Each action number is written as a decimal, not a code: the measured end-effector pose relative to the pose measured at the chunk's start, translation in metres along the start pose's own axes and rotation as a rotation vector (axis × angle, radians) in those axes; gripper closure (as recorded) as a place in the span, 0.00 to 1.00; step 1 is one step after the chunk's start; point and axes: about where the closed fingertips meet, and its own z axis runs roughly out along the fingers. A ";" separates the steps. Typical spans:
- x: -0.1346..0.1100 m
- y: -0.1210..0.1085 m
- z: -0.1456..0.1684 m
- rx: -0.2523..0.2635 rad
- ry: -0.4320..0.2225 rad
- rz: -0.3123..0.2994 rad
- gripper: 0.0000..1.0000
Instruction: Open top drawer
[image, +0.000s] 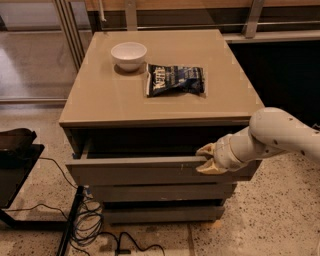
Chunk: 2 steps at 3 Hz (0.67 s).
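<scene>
Because the wide, handleless grey-taupe top drawer (130, 171) offers nothing to hook, the beige two-finger gripper (206, 160) sits at the right end of its front panel. One finger lies over the panel's upper edge and the other lies against its face, so it looks pinched onto that lip. The white, rounded robot arm (280, 131) reaches in from the right, low and roughly level, which suits a straight pull toward the near side. That top drawer stands partly out from under the top, with a dark gap and a strip of shallow interior showing behind its front. I judge the opening to be under way but not complete. Below it, two shorter grey drawer fronts (155, 192) sit flush and shut.

On the flat tan desk (105, 100), a small white ceramic bowl (129, 54) rests toward the far left. Just to its right, a dark crinkled snack bag (176, 80) lies flat, well clear of the pull. Speckled terrazzo floor (250, 225) surrounds the unit. Black cables (95, 220) tangle at the near left beside a black stand (15, 155).
</scene>
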 end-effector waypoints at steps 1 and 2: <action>0.002 0.015 0.000 0.006 -0.002 0.013 1.00; 0.002 0.015 0.000 0.006 -0.002 0.013 0.81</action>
